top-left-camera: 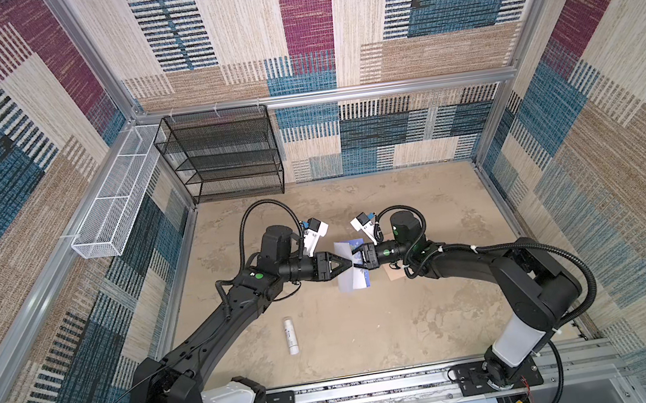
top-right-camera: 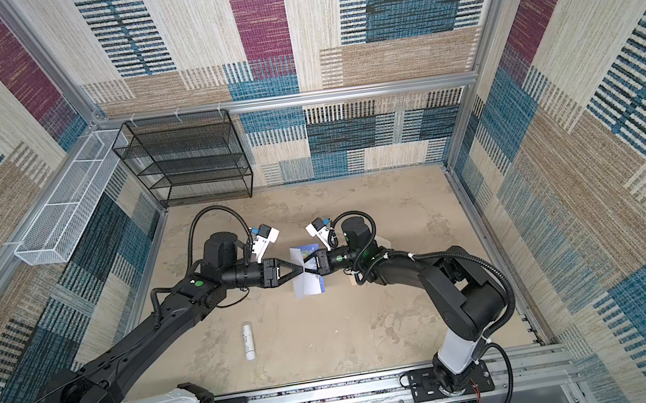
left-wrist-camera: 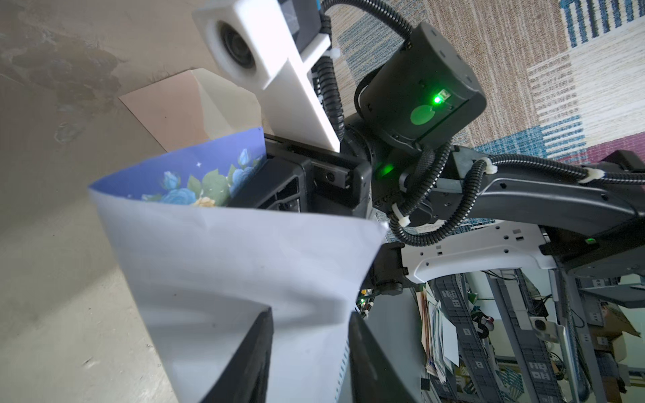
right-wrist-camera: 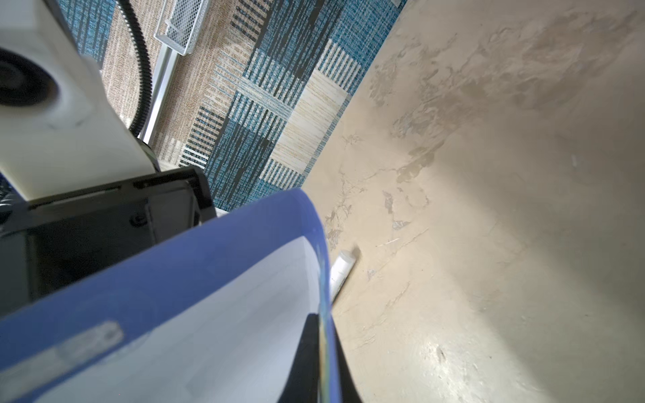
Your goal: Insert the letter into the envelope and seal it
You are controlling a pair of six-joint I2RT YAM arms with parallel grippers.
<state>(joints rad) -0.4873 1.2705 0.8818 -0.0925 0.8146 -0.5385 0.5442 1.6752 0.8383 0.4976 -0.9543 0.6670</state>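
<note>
Nearest me lies the white tube (top-left-camera: 290, 336), at 7 o'clock of the letter (top-left-camera: 347, 282), which hangs mid-table, long axis 12-to-6, pinched by my right gripper (top-left-camera: 356, 260) while my left gripper (top-left-camera: 349, 264) has its jaws parted about its edge; the envelope (top-left-camera: 395, 274) lies at 3 o'clock, beyond the right gripper, so I judge that arm nearer.

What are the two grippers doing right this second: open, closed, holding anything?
Left gripper: open, fingers apart with the edge of the letter between them.
Right gripper: closed, holding the letter.
</note>
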